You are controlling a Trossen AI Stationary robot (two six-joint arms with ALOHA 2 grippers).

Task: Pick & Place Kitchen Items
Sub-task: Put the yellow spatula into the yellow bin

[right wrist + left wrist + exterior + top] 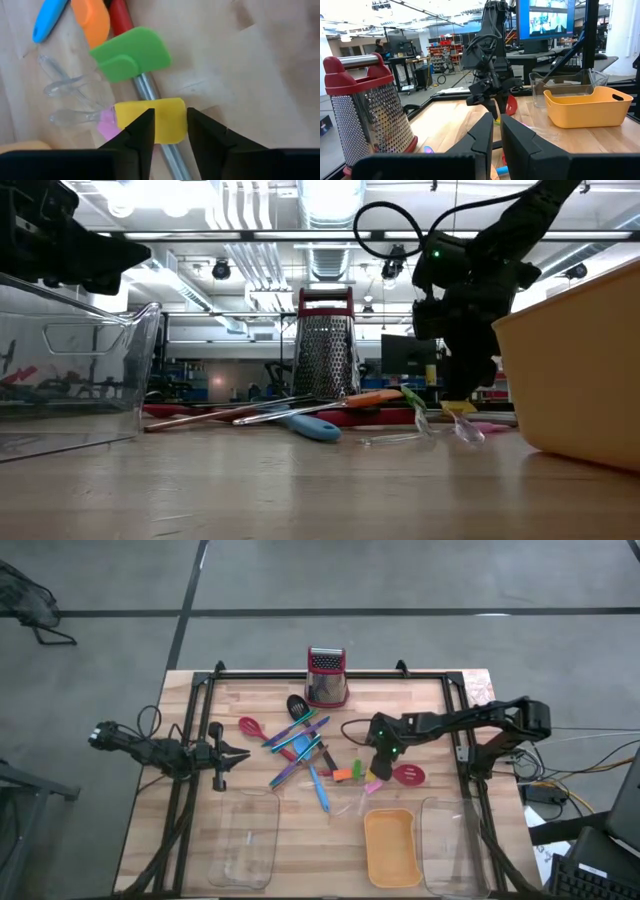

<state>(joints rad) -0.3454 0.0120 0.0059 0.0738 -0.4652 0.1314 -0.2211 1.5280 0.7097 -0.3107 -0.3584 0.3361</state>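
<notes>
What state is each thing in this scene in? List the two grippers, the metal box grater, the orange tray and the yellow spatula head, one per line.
Right gripper: down at the table, fingers astride the yellow spatula head, grip not clear.
Left gripper: at the table's left side, fingers nearly together, holding nothing.
Metal box grater with red top: standing upright.
Orange plastic tray: upright, appears empty.
Yellow spatula head: resting across the metal handle of another utensil.

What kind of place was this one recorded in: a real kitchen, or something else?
Not a kitchen, most likely a robotics lab or workshop. The wooden table stands on a bare grey floor, the left wrist view shows a large monitor and workbenches behind it, and the low view shows exposed ceiling ducts.
</notes>
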